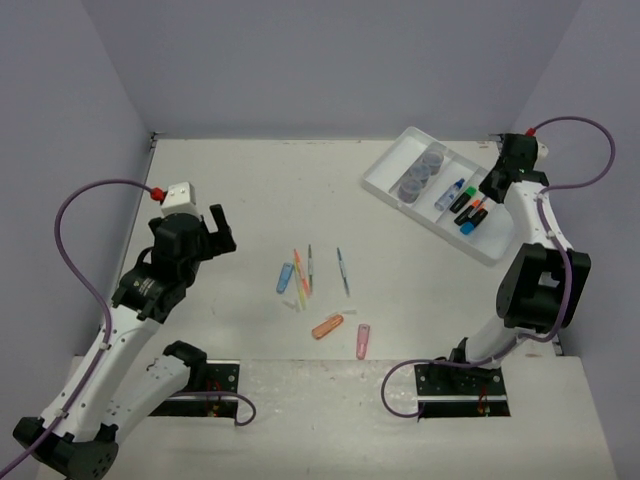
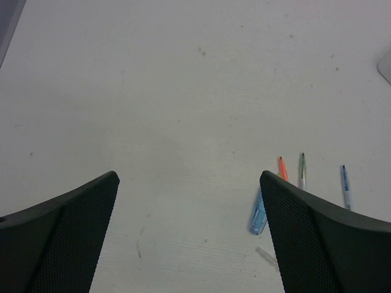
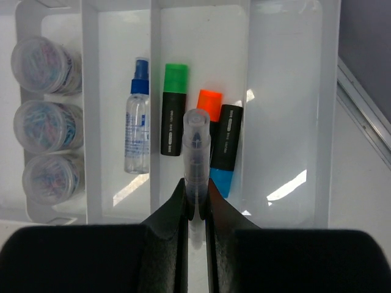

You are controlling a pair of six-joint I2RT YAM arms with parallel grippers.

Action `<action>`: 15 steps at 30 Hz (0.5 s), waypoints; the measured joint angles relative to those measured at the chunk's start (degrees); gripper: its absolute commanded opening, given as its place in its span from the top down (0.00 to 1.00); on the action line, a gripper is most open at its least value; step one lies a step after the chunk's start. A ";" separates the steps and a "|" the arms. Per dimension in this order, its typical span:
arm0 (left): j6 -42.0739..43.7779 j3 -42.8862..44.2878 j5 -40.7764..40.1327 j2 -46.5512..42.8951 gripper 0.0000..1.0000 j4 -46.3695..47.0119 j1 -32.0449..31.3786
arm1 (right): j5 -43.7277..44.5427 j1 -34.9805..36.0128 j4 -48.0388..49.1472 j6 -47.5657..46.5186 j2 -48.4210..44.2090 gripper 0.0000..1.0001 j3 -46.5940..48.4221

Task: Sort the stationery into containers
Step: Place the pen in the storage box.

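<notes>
We judge the sorting to be about half done. In the tray [image 1: 388, 165] three pots [image 3: 46, 119] stand in one compartment, a spray bottle [image 3: 138, 122] lies in the next one, and three highlighters [image 3: 175, 116] lie in the one after it. The right gripper [image 3: 195, 189] hangs over this highlighter compartment with its jaws nearly closed on a clear pen [image 3: 197, 146], which points along the compartment and is not yet put down. What is left lies on the table [image 1: 200, 170], well apart from the tray on its near-left side: several thin pens [image 1: 343, 270] and three capsules [image 1: 284, 277], blue, orange and pink. The left gripper [image 2: 188, 183] is farther from the tray than these items, its jaws fully open and holding nothing. Some things we cannot tell: the lower end of the clear pen is hidden between the fingers, it covers part of the orange highlighter, the pale pieces beside the blue capsule are too faint to name, and what fills the pots is blurred.
</notes>
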 measured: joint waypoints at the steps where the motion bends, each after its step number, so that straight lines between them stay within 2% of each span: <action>1: -0.06 0.00 0.73 0.06 0.00 0.10 0.01 | 0.77 -0.27 -0.37 -0.20 0.51 1.00 0.31; 15: 0.00 -0.92 8.59 1.15 0.00 0.78 0.01 | 5.82 -7.89 -4.34 -3.60 9.57 0.94 3.39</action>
